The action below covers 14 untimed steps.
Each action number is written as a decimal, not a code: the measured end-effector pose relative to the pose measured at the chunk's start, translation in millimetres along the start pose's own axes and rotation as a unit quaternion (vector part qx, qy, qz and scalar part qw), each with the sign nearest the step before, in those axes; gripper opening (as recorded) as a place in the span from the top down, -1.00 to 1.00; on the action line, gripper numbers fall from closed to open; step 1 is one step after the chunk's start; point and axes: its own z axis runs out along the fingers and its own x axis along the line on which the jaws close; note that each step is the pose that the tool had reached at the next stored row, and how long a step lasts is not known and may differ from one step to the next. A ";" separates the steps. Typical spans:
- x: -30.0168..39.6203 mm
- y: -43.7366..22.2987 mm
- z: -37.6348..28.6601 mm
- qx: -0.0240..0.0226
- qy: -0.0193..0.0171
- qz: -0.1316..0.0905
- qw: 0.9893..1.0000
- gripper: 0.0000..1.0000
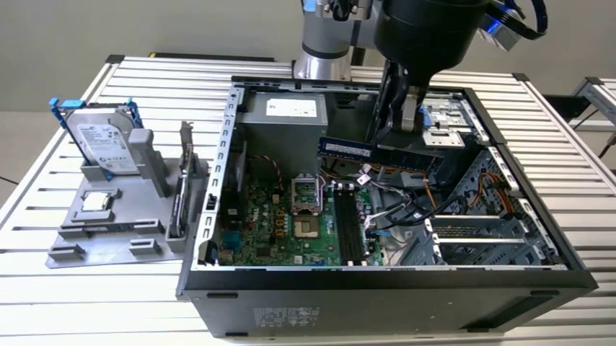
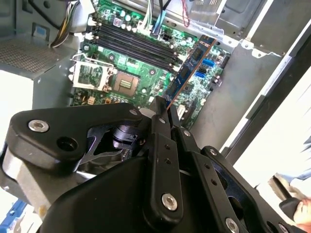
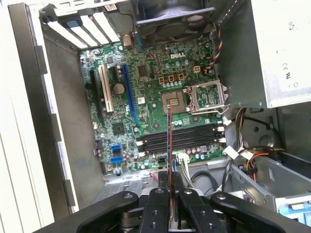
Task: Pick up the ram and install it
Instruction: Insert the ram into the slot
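My gripper (image 1: 399, 135) hangs over the open computer case (image 1: 385, 288), shut on the ram (image 1: 371, 150), a long dark stick with a white label. The stick is held level above the motherboard (image 1: 279, 231), toward the back of the case. In the first wrist view I see the ram edge-on (image 2: 192, 68) (image 3: 170, 141), reaching out from between the fingertips (image 2: 160, 116) (image 3: 160, 191). The black memory slots (image 1: 348, 223) (image 2: 136, 46) (image 3: 180, 138) lie below it, beside the open processor socket (image 1: 303, 205) (image 3: 175, 99). The ram is clear of the slots.
On the exterior view's left, a grey holder (image 1: 106, 231) carries a silver hard drive in a blue frame (image 1: 101, 140), an expansion card (image 1: 185, 169) and a processor chip (image 1: 97, 202). Inside the case are the power supply (image 1: 284, 119), loose cables (image 1: 405, 209) and drive bays (image 1: 481, 238).
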 end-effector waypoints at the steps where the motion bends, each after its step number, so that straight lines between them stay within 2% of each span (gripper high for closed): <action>1: 0.0 0.0 0.0 0.000 0.000 0.001 1.000 1.00; 14: 0.0 0.0 0.0 0.000 0.001 0.018 1.000 1.00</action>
